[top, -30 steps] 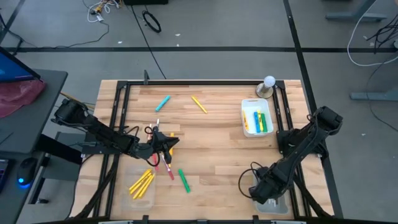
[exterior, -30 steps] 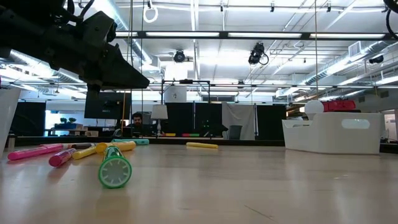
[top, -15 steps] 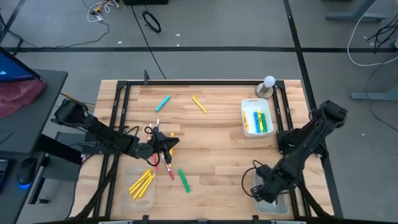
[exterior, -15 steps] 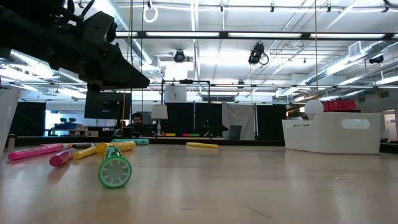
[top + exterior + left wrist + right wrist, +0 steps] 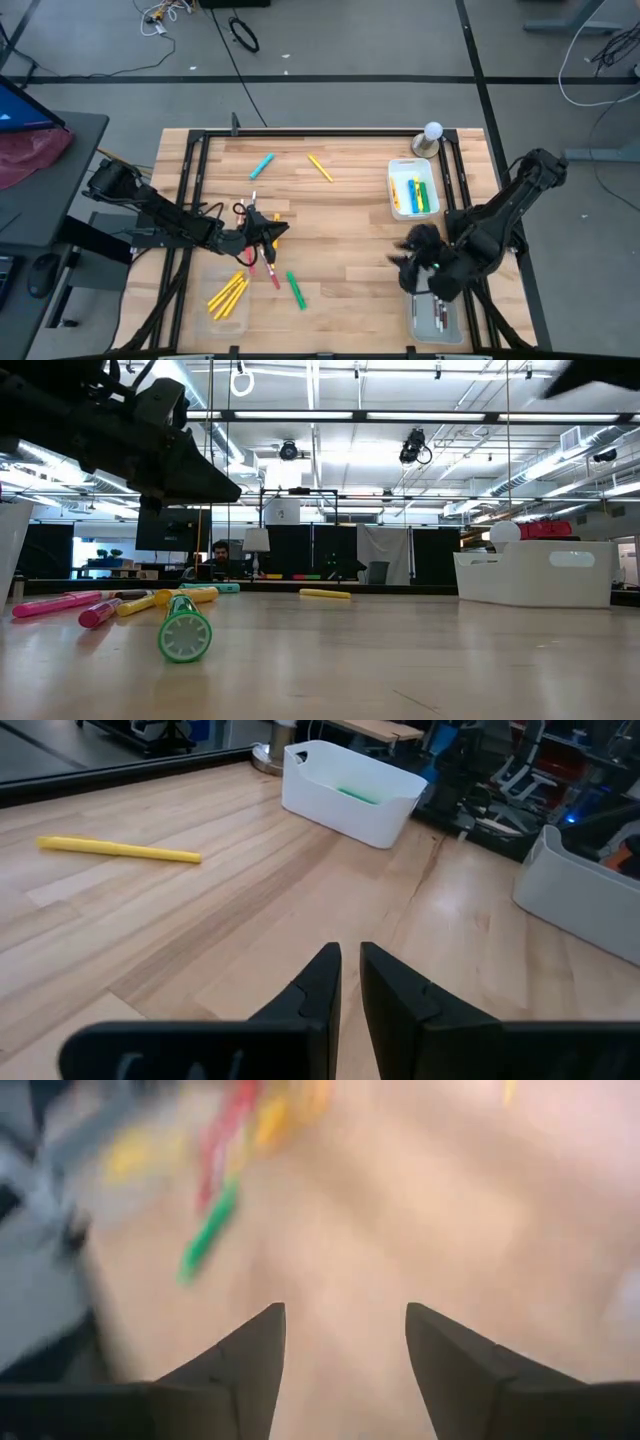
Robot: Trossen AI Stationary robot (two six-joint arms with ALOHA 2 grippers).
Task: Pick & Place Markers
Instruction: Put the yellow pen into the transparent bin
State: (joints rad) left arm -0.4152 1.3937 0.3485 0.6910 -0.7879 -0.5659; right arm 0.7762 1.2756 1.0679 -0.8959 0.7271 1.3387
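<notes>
Left hand [image 5: 345, 982] fingers nearly together over wood-plank table [image 5: 350, 210], right hand [image 5: 340, 1350] spread apart, empty, cylindrical green marker [image 5: 185, 628]

A light wooden surface [image 5: 340, 215] with plank stripes and a black frame. At ten o'clock lies a light blue marker [image 5: 262, 166]; at twelve, a yellow marker [image 5: 320, 167]. Near centre, a green marker [image 5: 296, 290] and a pink marker [image 5: 271, 270]. At eight o'clock, a clear tray [image 5: 228, 297] holds yellow sticks. A white bin [image 5: 413, 190] at two o'clock shows blue, yellow and green — both arms are black.
</notes>
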